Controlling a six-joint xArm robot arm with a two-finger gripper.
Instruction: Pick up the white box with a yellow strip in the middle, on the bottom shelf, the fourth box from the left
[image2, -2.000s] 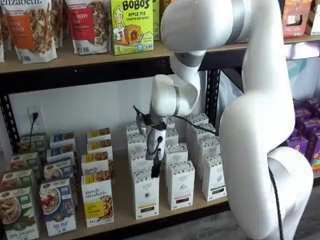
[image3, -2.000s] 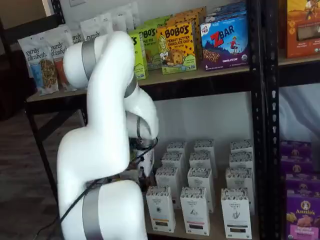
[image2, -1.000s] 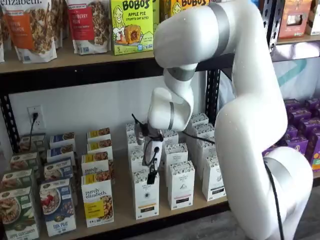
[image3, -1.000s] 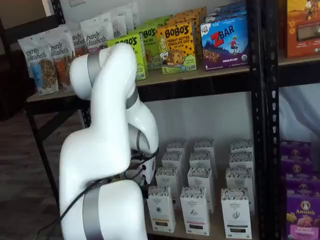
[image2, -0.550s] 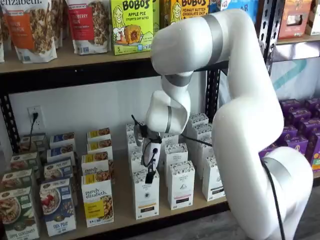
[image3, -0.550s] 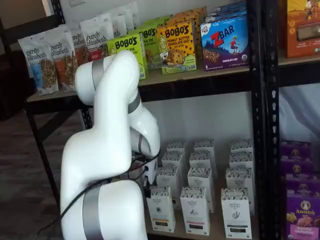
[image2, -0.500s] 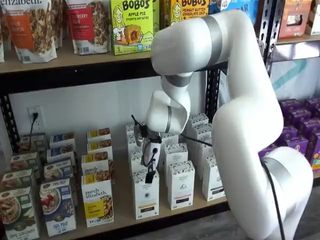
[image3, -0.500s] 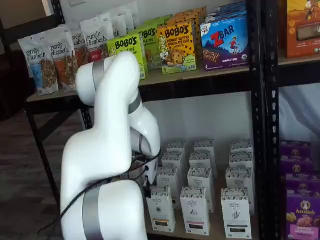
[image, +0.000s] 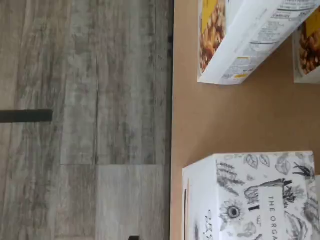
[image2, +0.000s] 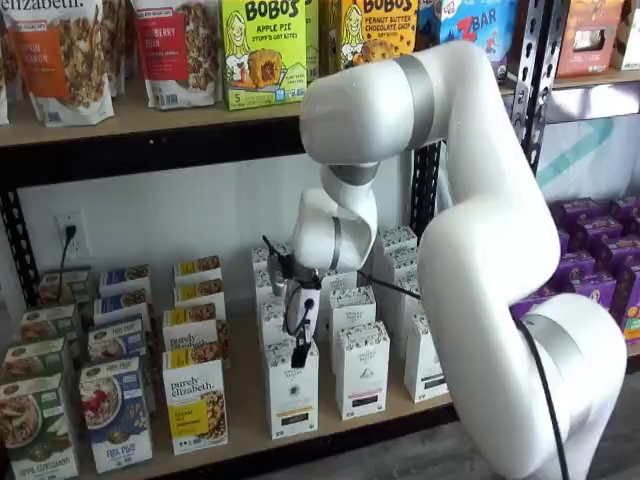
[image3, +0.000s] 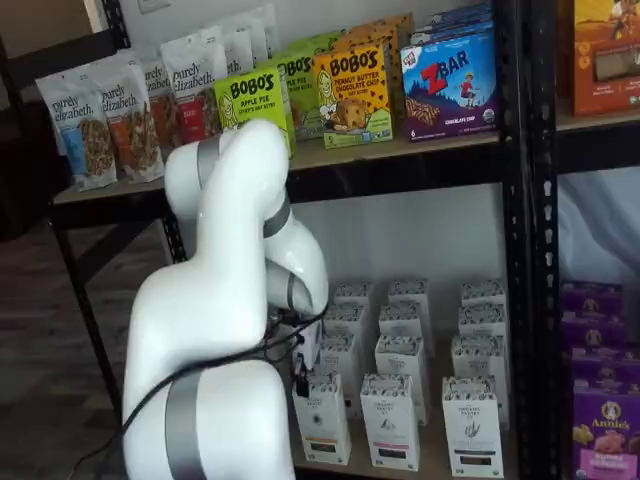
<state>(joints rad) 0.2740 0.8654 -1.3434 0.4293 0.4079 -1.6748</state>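
Observation:
The white box with a yellow strip (image2: 292, 392) stands at the front of the bottom shelf, right of a yellow-labelled Purely Elizabeth box (image2: 195, 400). It also shows in a shelf view (image3: 322, 418). My gripper (image2: 299, 354) hangs just above the box's top, black fingers pointing down and seen side-on, so no gap shows. In a shelf view the arm hides most of the gripper (image3: 299, 384). The wrist view shows the box's top with botanical drawings (image: 250, 195) at the shelf's front edge.
More white boxes stand behind and to the right (image2: 362, 368). Granola and cereal boxes (image2: 115, 410) fill the bottom shelf's left side. The upper shelf board (image2: 150, 120) is overhead. The wrist view shows the wood floor (image: 85, 120) below the shelf edge.
The arm has leaned further in toward the shelves. The gripper has sunk slightly and now hangs just over the front white box's top.

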